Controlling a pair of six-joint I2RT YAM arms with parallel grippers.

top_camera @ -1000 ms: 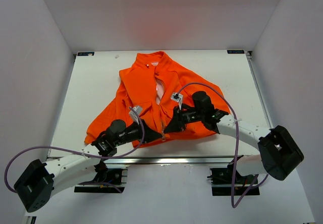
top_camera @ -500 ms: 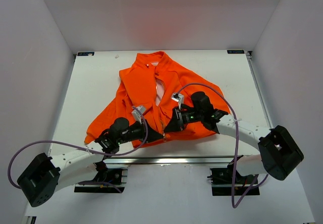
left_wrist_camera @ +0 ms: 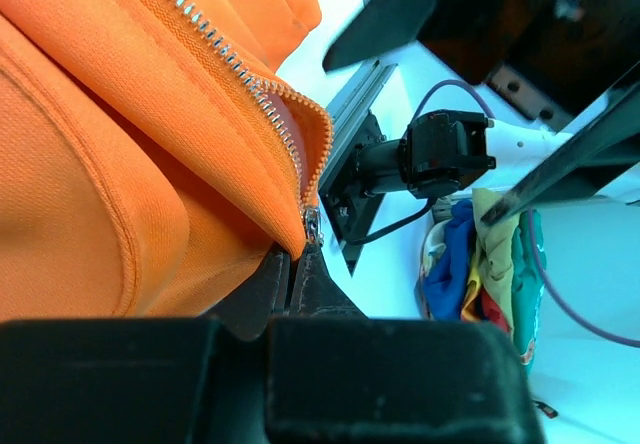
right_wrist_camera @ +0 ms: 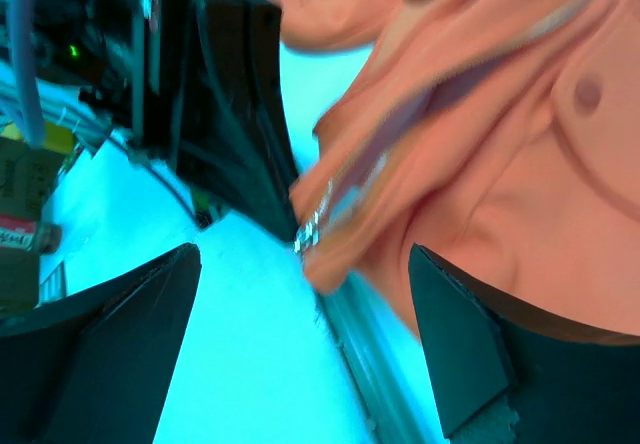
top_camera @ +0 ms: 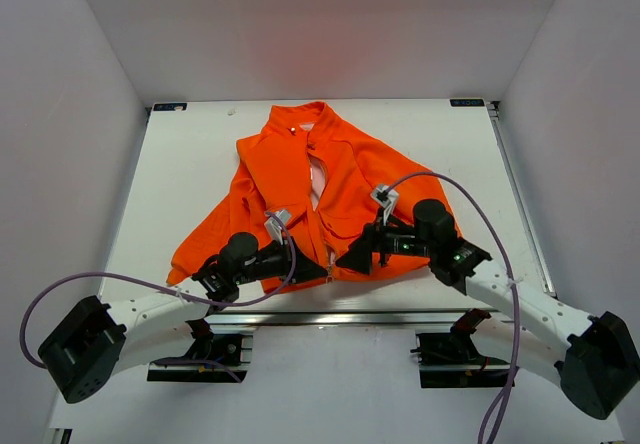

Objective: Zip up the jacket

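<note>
Bright orange soft-fabric jacket (top_camera: 280,179): lies spread front-up on the white counter (top_camera: 180,154). Stand-up collar (top_camera: 298,119) points to the far edge and the hem lies along the near edge. Long sleeves angle outward on both sides. The front is parted, and a narrow strip of pale pink lining (top_camera: 317,179) shows in the gap below the collar.

Silver zipper teeth (left_wrist_camera: 215,54) run down one front edge to the hem corner and end at a small metal piece.

Left gripper (top_camera: 312,264) (left_wrist_camera: 296,282): clamped on the jacket at that hem corner. The two black fingers (left_wrist_camera: 262,294) are pressed together just beneath the metal piece.

Right gripper (top_camera: 350,260) (right_wrist_camera: 300,264): jaws spread wide, holding nothing, just right of the zipper's lower end at the near edge. The right wrist view is blurred. In it the hem corner with a metallic glint lies ahead between the spread fingers; contact cannot be told. The left gripper's dark body sits close on the other side of that corner.

Beyond the hem: grey metal rail (left_wrist_camera: 350,104) along the counter's near edge. A heap of multicoloured cloth (left_wrist_camera: 480,254) lies below, off the counter.
</note>
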